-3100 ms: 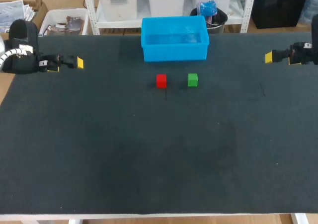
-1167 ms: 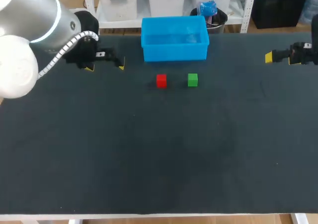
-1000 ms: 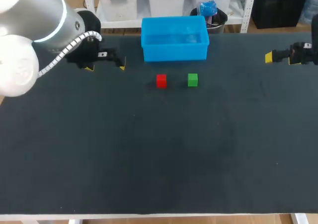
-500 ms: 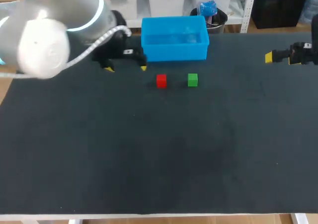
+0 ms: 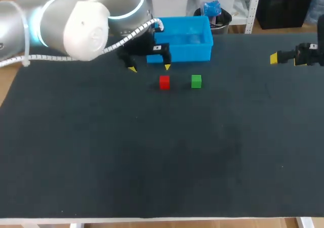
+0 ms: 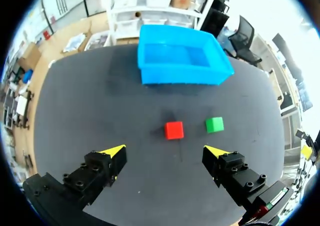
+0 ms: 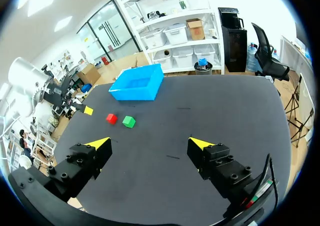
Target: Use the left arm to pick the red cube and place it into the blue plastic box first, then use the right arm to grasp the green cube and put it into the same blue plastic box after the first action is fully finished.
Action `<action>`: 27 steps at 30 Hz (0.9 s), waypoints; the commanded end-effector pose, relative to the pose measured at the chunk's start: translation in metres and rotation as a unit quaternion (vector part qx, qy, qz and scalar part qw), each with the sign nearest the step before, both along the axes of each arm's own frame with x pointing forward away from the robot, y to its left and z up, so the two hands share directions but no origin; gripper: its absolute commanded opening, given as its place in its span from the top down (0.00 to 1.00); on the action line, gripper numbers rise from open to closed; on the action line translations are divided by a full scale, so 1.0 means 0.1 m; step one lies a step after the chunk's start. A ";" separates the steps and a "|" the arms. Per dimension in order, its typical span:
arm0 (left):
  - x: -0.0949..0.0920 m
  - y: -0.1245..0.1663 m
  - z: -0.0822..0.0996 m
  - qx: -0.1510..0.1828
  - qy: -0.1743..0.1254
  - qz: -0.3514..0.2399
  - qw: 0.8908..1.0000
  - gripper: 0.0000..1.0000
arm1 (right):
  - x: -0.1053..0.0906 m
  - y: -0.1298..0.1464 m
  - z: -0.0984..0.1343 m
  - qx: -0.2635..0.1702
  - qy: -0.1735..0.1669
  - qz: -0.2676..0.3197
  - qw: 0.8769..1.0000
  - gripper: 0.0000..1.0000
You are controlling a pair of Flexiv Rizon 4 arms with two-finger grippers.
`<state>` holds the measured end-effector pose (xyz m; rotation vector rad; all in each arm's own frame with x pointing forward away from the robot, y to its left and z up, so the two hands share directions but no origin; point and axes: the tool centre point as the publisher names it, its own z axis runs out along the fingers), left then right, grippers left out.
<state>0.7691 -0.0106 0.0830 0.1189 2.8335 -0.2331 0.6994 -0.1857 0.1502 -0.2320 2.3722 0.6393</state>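
Note:
The red cube and the green cube rest side by side on the dark table, just in front of the blue plastic box. My left gripper hangs open above the table, a little to the left of the red cube and in front of the box's left corner. In the left wrist view the red cube lies ahead of the open left gripper, with the green cube beside it and the blue box beyond. My right gripper stays open at the far right edge; its own view shows the red cube, green cube and blue box far ahead of the right gripper.
The blue box looks empty inside. The dark table mat stretches wide in front of the cubes, with its front edge near me.
My left arm has swung right from the table's left side toward the cubes, its gripper open throughout. The right arm, the cubes and the box have not moved.

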 end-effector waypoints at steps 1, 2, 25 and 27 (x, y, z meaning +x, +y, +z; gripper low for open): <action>0.01 0.00 0.00 0.001 0.001 0.000 1.000 0.00 | 0.00 0.00 0.00 -0.001 0.000 0.000 1.000 0.00; 0.01 0.00 0.00 0.001 0.001 0.000 1.000 0.00 | 0.00 0.00 0.00 -0.001 0.000 0.000 1.000 0.00; 0.26 -0.45 -0.16 0.038 0.043 0.011 0.998 0.00 | 0.00 0.00 0.00 -0.001 0.000 0.000 1.000 0.00; 0.26 -0.47 -0.18 0.041 0.051 0.017 0.998 0.00 | 0.00 0.00 0.00 -0.001 0.000 0.000 1.000 0.00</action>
